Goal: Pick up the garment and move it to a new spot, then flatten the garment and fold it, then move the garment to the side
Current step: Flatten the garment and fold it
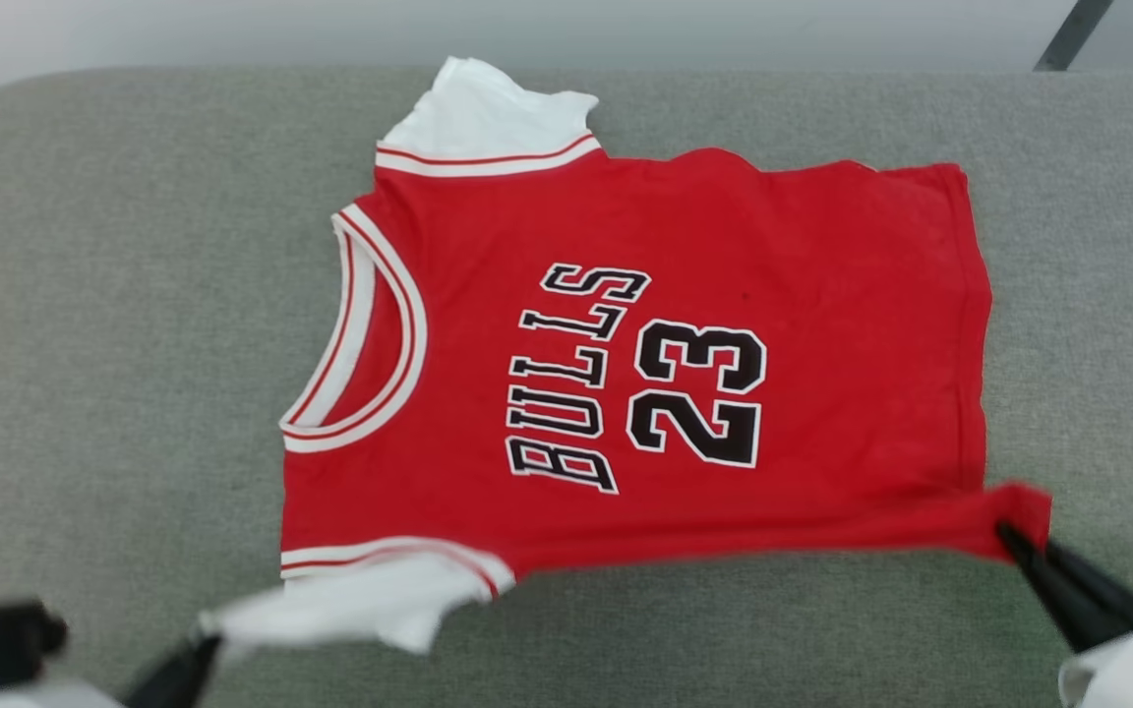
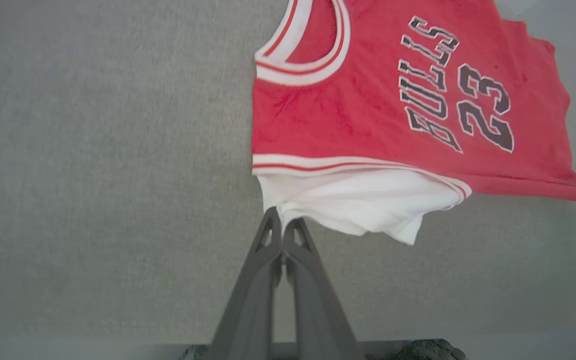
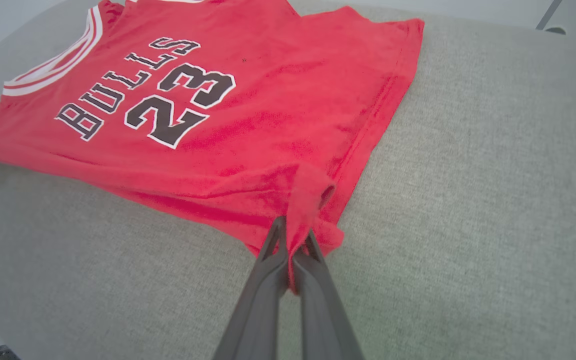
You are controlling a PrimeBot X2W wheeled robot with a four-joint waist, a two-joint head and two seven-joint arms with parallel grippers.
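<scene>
At the lower left of the head view, the left gripper (image 1: 205, 644), its two dark fingers pressed together, pinches the near white sleeve (image 1: 360, 600) of the red jersey T-shirt (image 1: 822, 295) with striped trim. The shirt lies spread, lettering up, across the middle of the grey fabric-covered bench (image 1: 85, 344). At lower right, the right gripper (image 1: 1007, 536) pinches its bunched red hem corner.

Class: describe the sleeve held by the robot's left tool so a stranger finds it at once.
On the grey padded surface lies a red Bulls 23 jersey. Its near white sleeve is pinched by the left tool; the other white sleeve lies free.
</scene>
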